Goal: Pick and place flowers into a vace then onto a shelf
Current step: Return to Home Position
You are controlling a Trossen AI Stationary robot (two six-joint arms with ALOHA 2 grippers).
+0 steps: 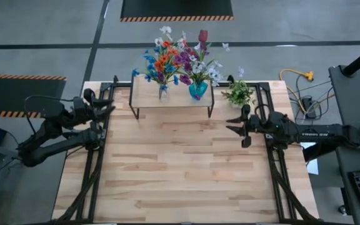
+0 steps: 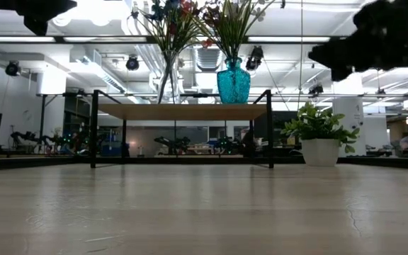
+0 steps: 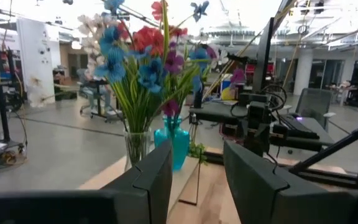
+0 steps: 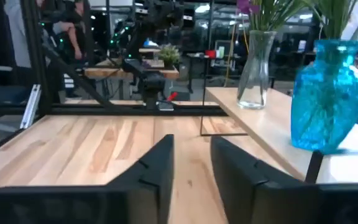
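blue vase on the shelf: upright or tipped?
Upright. The blue vase stands straight on the shelf, base flat on the board, flowers rising from its neck.

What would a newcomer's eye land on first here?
The colourful flowers, bunched in a clear vase and a blue vase side by side on the shelf at the back of the table. The left claw and right claw hang open and empty at either side.

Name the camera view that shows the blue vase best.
Low view: the blue vase stands whole on the shelf. High view shows most of its body under the flowers; left wrist view hides its base; right wrist view shows it close.
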